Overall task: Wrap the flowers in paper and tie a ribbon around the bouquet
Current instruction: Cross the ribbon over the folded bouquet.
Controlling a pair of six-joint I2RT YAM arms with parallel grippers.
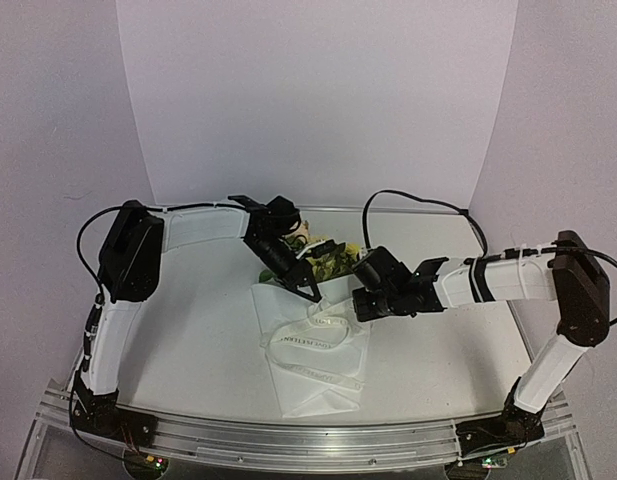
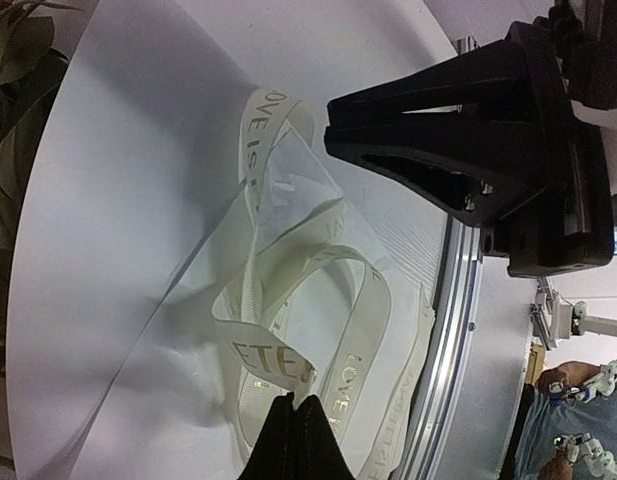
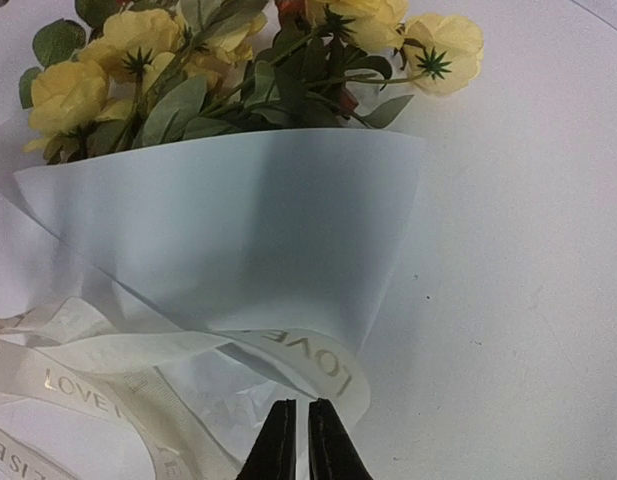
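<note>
The bouquet lies mid-table: yellow flowers (image 1: 328,258) (image 3: 188,60) with green leaves stick out of a white paper (image 1: 318,385) (image 3: 238,220) cone pointing toward the near edge. The off-white ribbon (image 1: 310,340) (image 2: 368,330) with gold lettering loops loosely over the cone. My left gripper (image 1: 313,293) (image 2: 295,402) is shut on one end of the ribbon. From the right, my right gripper (image 1: 358,300) (image 3: 298,405) reaches the cone; its jaws stand a narrow slit apart, and a ribbon loop (image 3: 318,365) reading "LOVE" lies right at the tips.
An aluminium rail (image 1: 288,440) (image 2: 453,300) runs along the table's near edge, just past the cone's narrow end. A black cable (image 1: 418,203) arcs over the back right of the table. White backdrop walls close the table at the back and sides.
</note>
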